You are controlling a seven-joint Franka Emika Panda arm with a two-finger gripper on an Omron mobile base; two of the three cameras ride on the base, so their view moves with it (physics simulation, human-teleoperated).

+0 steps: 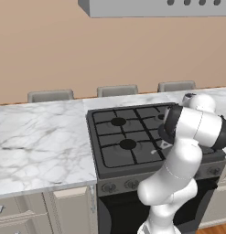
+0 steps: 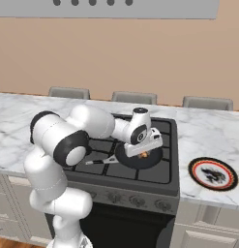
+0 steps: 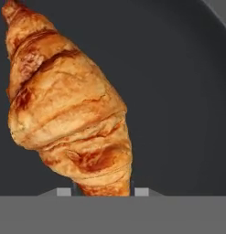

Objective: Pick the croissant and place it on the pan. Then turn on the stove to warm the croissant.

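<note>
Gripper (image 2: pixel 144 155) clamped on the croissant (image 3: pixel 71 105), held low over the pan (image 2: pixel 138 159); pan sits on the near right burner of the stove (image 2: pixel 159 177); white red-rimmed plate (image 2: pixel 213 174) rests on the counter (image 2: pixel 213 133) to the right.

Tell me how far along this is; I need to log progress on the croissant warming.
Done: the croissant has been picked up and brought over the pan on the stove. In hand: the tool is shut on the croissant, low over the pan's dark floor; whether the pastry touches it I cannot tell. Left: let go of the croissant, then turn a front knob to light the burner.
</note>
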